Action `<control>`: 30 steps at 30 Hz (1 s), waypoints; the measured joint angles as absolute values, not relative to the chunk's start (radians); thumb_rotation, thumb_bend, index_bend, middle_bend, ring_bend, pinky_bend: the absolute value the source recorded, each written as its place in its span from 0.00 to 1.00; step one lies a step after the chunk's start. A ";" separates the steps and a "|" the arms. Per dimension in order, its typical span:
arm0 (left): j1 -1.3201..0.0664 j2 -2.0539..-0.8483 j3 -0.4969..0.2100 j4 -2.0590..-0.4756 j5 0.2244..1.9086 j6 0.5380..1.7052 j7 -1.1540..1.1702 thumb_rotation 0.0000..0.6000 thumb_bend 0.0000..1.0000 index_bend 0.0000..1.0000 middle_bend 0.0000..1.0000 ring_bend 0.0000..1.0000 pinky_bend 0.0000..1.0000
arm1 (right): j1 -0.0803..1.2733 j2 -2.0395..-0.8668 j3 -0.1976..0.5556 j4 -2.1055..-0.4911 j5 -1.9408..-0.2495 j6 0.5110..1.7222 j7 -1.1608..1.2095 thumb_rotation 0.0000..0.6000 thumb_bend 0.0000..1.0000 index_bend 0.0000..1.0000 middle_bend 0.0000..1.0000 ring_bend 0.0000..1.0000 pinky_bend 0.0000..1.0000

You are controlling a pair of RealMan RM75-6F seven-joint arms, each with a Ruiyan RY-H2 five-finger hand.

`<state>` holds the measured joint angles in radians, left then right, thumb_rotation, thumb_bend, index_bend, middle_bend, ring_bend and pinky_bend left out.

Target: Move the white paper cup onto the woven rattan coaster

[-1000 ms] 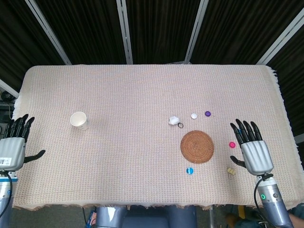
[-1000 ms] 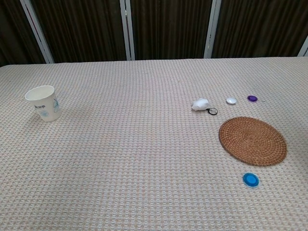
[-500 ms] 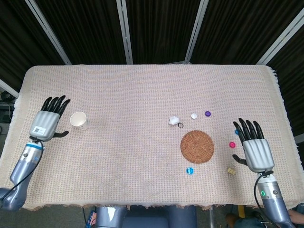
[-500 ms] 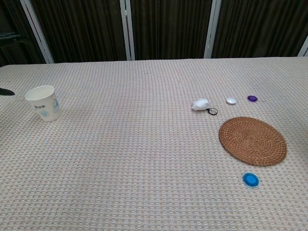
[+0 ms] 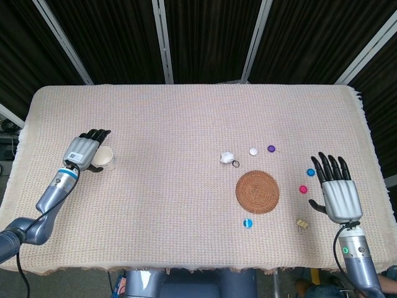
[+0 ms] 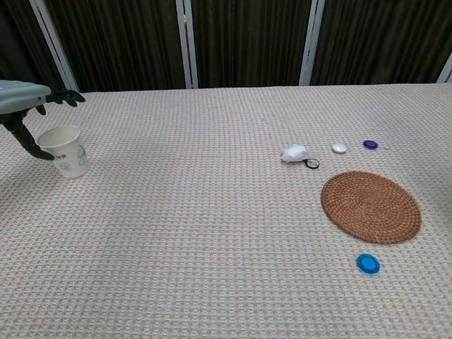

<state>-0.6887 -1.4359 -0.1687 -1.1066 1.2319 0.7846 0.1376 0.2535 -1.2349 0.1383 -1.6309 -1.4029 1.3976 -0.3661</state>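
The white paper cup [image 5: 105,158] [image 6: 66,151] stands upright at the table's left side. My left hand [image 5: 84,152] [image 6: 27,113] hovers just left of and above it, fingers reaching past the cup's back left side, thumb hanging by the cup's left wall; it holds nothing. The round woven rattan coaster [image 5: 257,191] [image 6: 371,206] lies bare at the right of the table. My right hand [image 5: 337,191] hovers open, palm down, near the right edge, well right of the coaster; the chest view does not show it.
Small items ring the coaster: a white crumpled wad [image 5: 227,158], a black ring [image 5: 236,164], white cap [image 5: 253,151], purple cap [image 5: 271,148], blue caps [image 5: 248,223] [image 5: 310,172], a pink cap [image 5: 303,189] and a small tan block [image 5: 301,223]. A woven cloth [image 5: 186,205] covers the table.
My left hand has swept in from the table's left edge to the cup, now beside its left side. The right hand has drifted slightly right and back, uncovering a blue cap.
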 measured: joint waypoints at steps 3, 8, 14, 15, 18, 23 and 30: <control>-0.693 -1.447 -0.166 -1.086 1.231 0.775 0.112 1.00 0.00 0.24 0.24 0.23 0.36 | 0.256 -1.237 0.138 -1.629 -1.398 1.391 -0.365 1.00 0.00 0.00 0.00 0.00 0.00; -0.702 -1.478 -0.167 -1.041 1.233 0.771 0.080 1.00 0.06 0.41 0.44 0.38 0.47 | 0.257 -1.238 0.139 -1.626 -1.389 1.386 -0.364 1.00 0.00 0.00 0.00 0.00 0.00; -0.707 -1.504 -0.172 -1.013 1.235 0.787 0.056 1.00 0.06 0.42 0.44 0.38 0.48 | 0.259 -1.238 0.140 -1.623 -1.384 1.381 -0.362 1.00 0.00 0.00 0.00 0.00 0.00; -0.707 -1.504 -0.172 -1.014 1.237 0.789 0.050 1.00 0.06 0.42 0.44 0.38 0.48 | 0.259 -1.238 0.140 -1.623 -1.384 1.381 -0.361 1.00 0.00 0.00 0.00 0.00 0.00; -0.707 -1.498 -0.174 -1.028 1.241 0.799 0.039 1.00 0.05 0.42 0.44 0.38 0.47 | 0.259 -1.236 0.141 -1.624 -1.382 1.380 -0.356 1.00 0.00 0.00 0.00 0.00 0.00; -0.705 -1.466 -0.186 -1.112 1.257 0.836 0.024 1.00 0.04 0.42 0.44 0.38 0.47 | 0.259 -1.231 0.143 -1.628 -1.379 1.379 -0.346 1.00 0.00 0.00 0.00 0.00 0.00; -0.740 -1.435 -0.206 -1.303 1.297 0.873 0.067 1.00 0.04 0.42 0.44 0.38 0.47 | 0.260 -1.227 0.147 -1.630 -1.375 1.379 -0.339 1.00 0.00 0.00 0.00 0.00 0.00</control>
<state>-0.7404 -1.4351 -0.2059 -1.3026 1.2966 0.8730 0.0667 0.2604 -1.2270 0.1466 -1.6300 -1.3751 1.3787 -0.3392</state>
